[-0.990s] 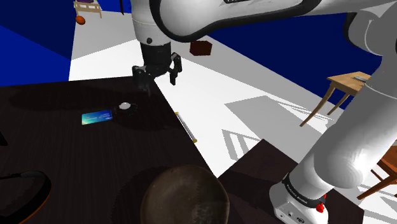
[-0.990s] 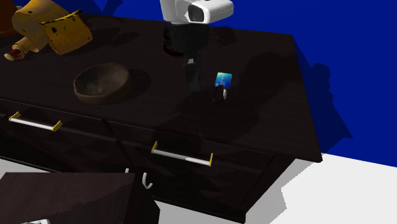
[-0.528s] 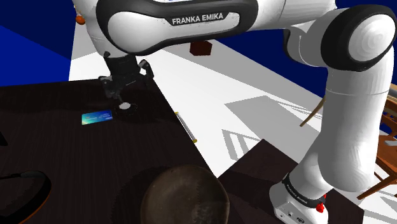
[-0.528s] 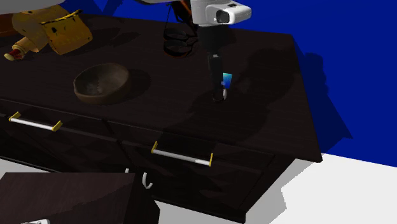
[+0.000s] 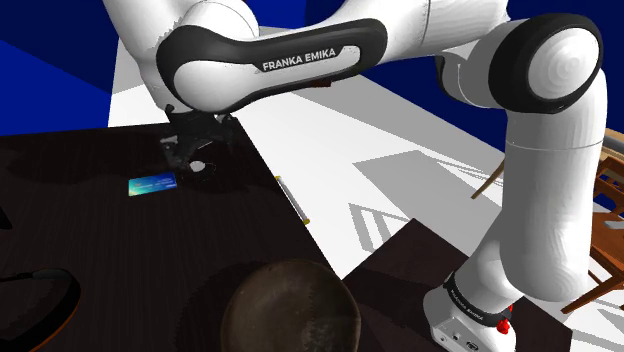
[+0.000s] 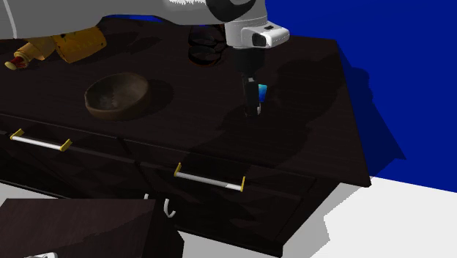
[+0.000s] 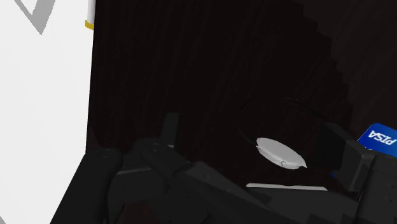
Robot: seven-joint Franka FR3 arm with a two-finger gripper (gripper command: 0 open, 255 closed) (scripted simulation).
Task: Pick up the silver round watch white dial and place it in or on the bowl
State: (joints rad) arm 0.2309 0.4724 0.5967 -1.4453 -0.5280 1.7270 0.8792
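Note:
The watch (image 7: 278, 153) lies flat on the dark tabletop (image 5: 100, 250), its pale round dial facing up and its black strap hard to make out. My gripper (image 7: 254, 137) stands low over it, open, one finger on each side of the dial and neither touching it. In the shoulder view the gripper (image 5: 188, 152) hangs at the table's far part, just above the watch (image 5: 203, 168). The brown bowl (image 5: 290, 305) sits at the near edge in that view. In the second exterior view the bowl (image 6: 117, 95) is well to the left of the gripper (image 6: 253, 108).
A blue card (image 5: 152, 183) lies right beside the watch and shows by the gripper's finger (image 7: 382, 135). A yellow object (image 6: 73, 40) and a black coiled thing (image 6: 205, 48) sit at the back. A black rounded object (image 5: 35, 295) sits near the bowl. Drawer handles (image 6: 209, 179) line the front.
The arm has swung to the shoulder view's left and lowered the gripper down over the watch. The fingers have stayed apart; the watch, card and bowl have not moved.

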